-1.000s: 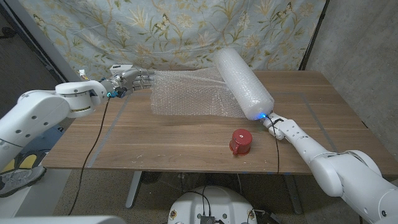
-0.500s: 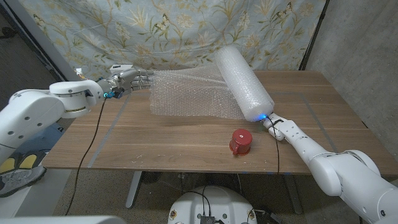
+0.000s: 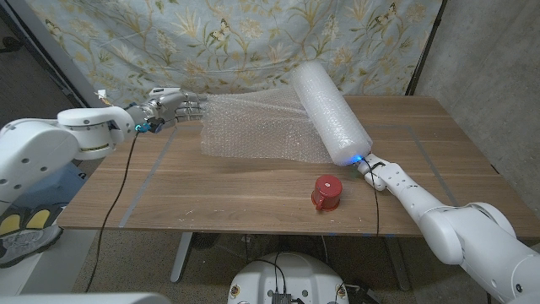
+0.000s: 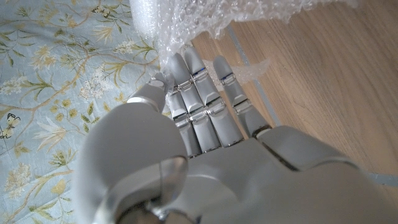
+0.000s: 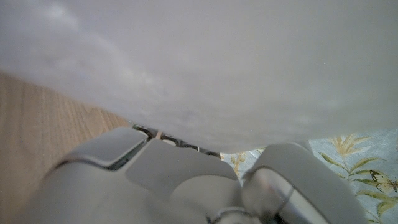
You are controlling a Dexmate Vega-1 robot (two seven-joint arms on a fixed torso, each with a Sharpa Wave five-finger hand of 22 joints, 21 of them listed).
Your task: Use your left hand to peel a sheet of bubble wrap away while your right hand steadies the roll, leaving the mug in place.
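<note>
We see the table first, a wooden top with our two arms reaching over it from either side. Behind it hangs a flowered cloth.

The roll of bubble wrap is the biggest thing above the table. It is held up slanted, its near end against our right hand and its far end up toward the cloth. In the right wrist view the roll sits pressed right against the hand. We cannot tell how far the right fingers are closed, since the roll hides them; the hand touches the roll's end and a blue light glows where they meet.

The sheet runs from the roll across to our left hand. It is stretched out between the two hands, its lower edge hanging above the wood and its upper edge lifted toward the left hand.

The left hand is raised above the table's far left part. Its fingers lie straight and close together, and the sheet's edge bunches at their tips, with the thumb alongside. The hand holds that edge.

The mug is red and stands upside down on the table, just beside the right hand, on the side toward the left hand, nearer us than the roll and apart from the sheet.
</note>
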